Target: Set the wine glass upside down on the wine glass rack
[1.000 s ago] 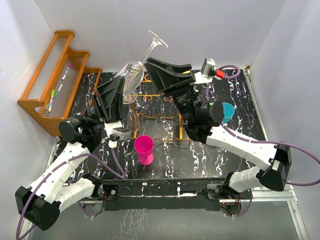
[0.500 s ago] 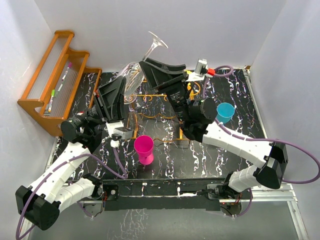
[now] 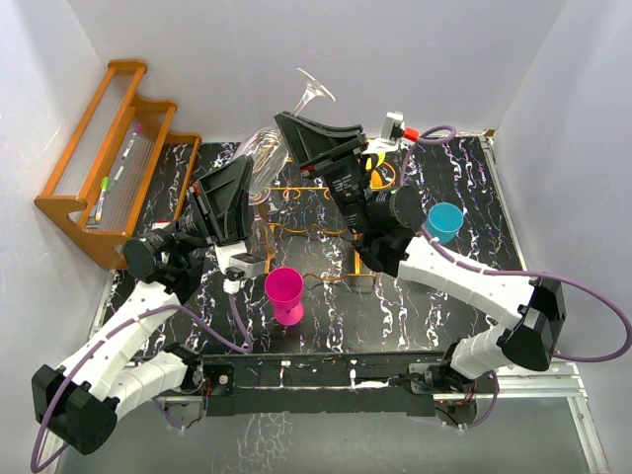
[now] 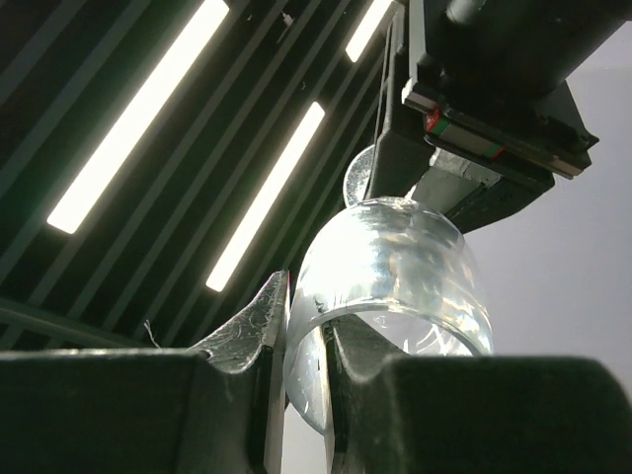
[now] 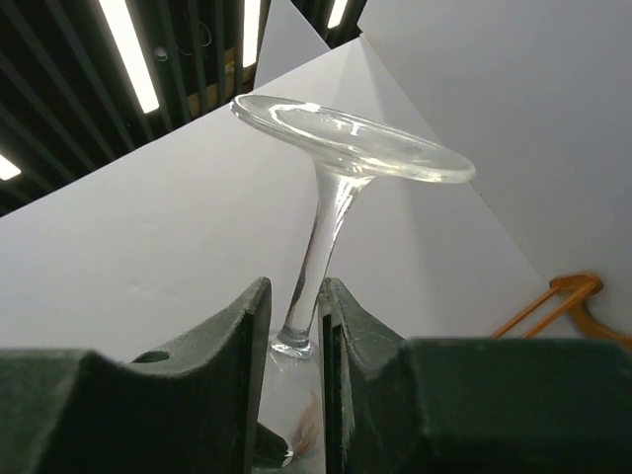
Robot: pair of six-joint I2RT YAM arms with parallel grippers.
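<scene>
My left fingers (image 4: 259,326) pinch the rim of the wine glass (image 3: 257,148), which hangs tilted, foot up, above the wine glass rack (image 3: 296,195), while my right fingers (image 5: 247,331) straddle its stem, though I cannot tell whether they clamp it.

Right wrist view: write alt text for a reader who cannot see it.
A clear wine glass points foot-up, its thin stem standing between the two dark fingers of the right pincer, close on both sides. White walls and ceiling strip lights lie behind, with a corner of an orange wooden rack at lower right.
</scene>
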